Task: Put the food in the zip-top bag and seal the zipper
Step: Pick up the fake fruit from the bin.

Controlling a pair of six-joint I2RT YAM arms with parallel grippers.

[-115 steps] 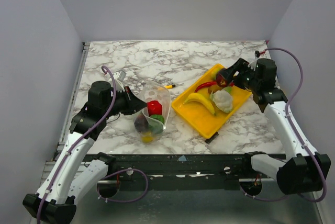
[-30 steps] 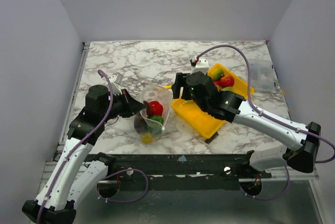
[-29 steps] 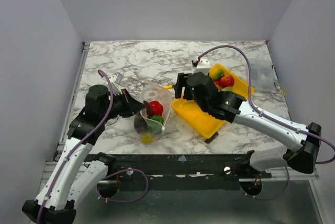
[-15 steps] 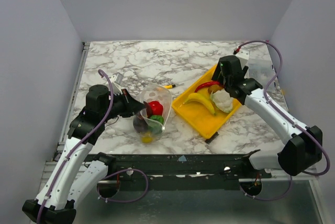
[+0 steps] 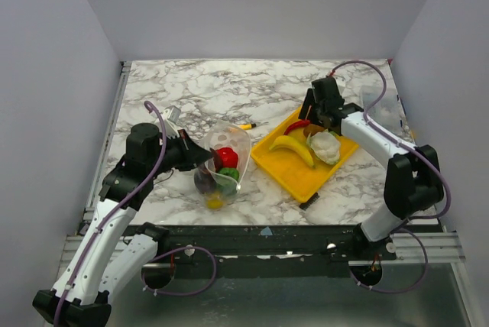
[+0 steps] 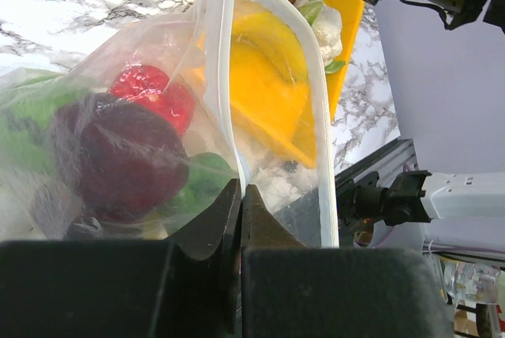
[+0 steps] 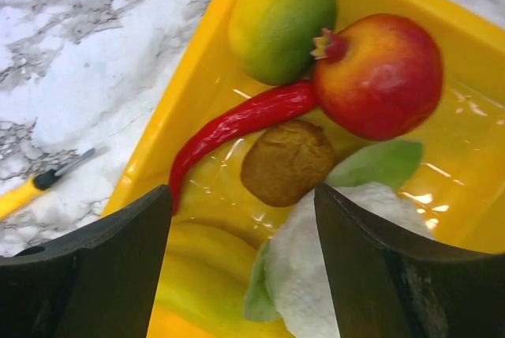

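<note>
The clear zip-top bag [image 5: 221, 160] lies at the table's left centre, its mouth held open. Inside are a red pepper [image 6: 154, 93], a dark purple piece [image 6: 118, 156] and green pieces [image 5: 229, 174]. My left gripper [image 6: 241, 196] is shut on the bag's zipper edge [image 6: 225, 77]. The yellow tray [image 5: 286, 168] holds a banana [image 5: 293, 147], a cauliflower [image 5: 325, 147], a long red chili [image 7: 237, 129], a brown piece [image 7: 288, 163], a yellow-green fruit [image 7: 282, 18] and a red pomegranate [image 7: 379, 73]. My right gripper [image 7: 241, 263] is open and empty above the tray's food.
A small yellow stick with a dark tip [image 5: 246, 125] lies between bag and tray, also in the right wrist view [image 7: 43, 182]. A small clear rigid box [image 5: 382, 109] stands at the right edge. A dark item [image 5: 309, 202] lies at the tray's near corner.
My right arm swung from near the bag back to the tray, and now hovers open over the food. The left gripper and bag have stayed put.
</note>
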